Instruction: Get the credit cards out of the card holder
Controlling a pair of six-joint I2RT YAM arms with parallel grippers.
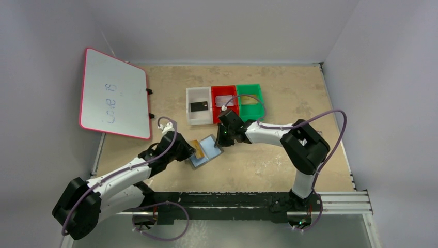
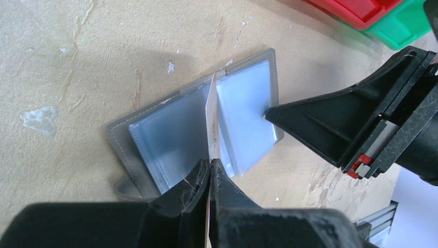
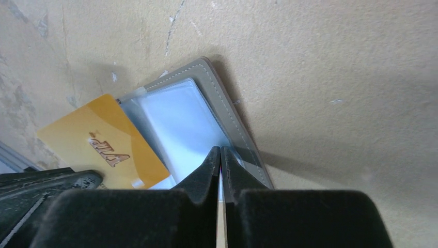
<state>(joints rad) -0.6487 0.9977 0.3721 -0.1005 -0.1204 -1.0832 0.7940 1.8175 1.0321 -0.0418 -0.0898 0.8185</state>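
Note:
The grey card holder (image 1: 209,152) lies open on the table between my two grippers, its shiny bluish pockets (image 2: 170,134) facing up. A gold-yellow credit card (image 3: 103,142) is held above its left page. My left gripper (image 2: 209,161) is shut on that card, which shows edge-on (image 2: 212,113) in the left wrist view. My right gripper (image 3: 221,150) is shut, and its tips press on the holder's right page (image 2: 248,119). A black credit card (image 1: 199,107) lies in the white tray (image 1: 189,109). A greyish card (image 1: 223,99) lies in the red tray (image 1: 214,107).
A green tray (image 1: 250,109) stands right of the red one at the back. A pink-framed whiteboard (image 1: 113,93) leans at the far left. The arm bases and a metal rail (image 1: 341,199) run along the near edge.

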